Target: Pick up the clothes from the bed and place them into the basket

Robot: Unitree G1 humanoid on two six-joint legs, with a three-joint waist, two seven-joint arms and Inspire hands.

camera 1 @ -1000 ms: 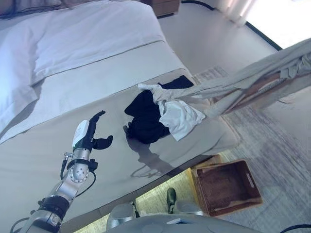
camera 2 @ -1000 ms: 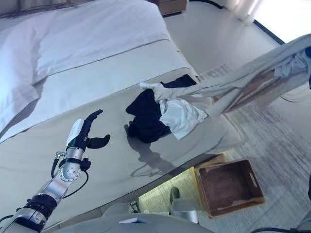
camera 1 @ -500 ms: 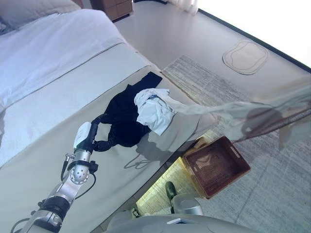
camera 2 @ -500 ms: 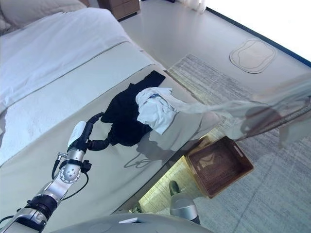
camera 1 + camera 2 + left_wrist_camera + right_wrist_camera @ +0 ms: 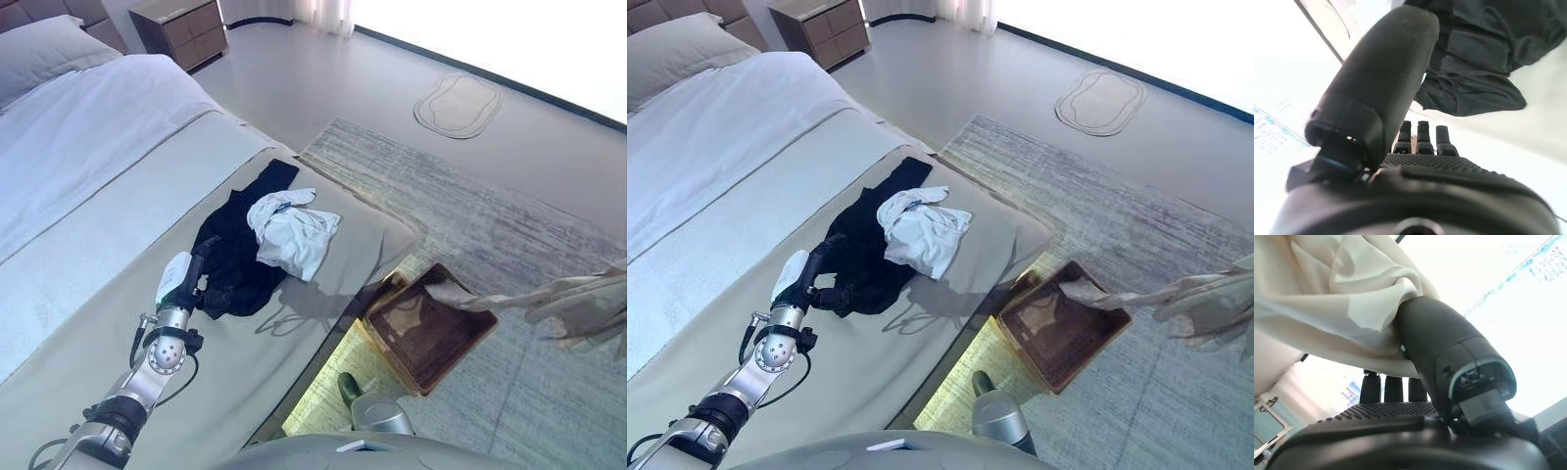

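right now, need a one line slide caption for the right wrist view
Right hand grips a cream garment, its thumb pinching the folds against the fingers.

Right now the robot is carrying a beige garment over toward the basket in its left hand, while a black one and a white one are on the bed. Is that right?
Not quite: the beige garment is in the right hand, as the right wrist view shows. Its end hangs over the basket. The left hand is by the black garment on the bed, where the white garment also lies.

Grey floor (image 5: 323, 78) — striped rug (image 5: 509, 225), nightstand (image 5: 181, 29) (far corner).
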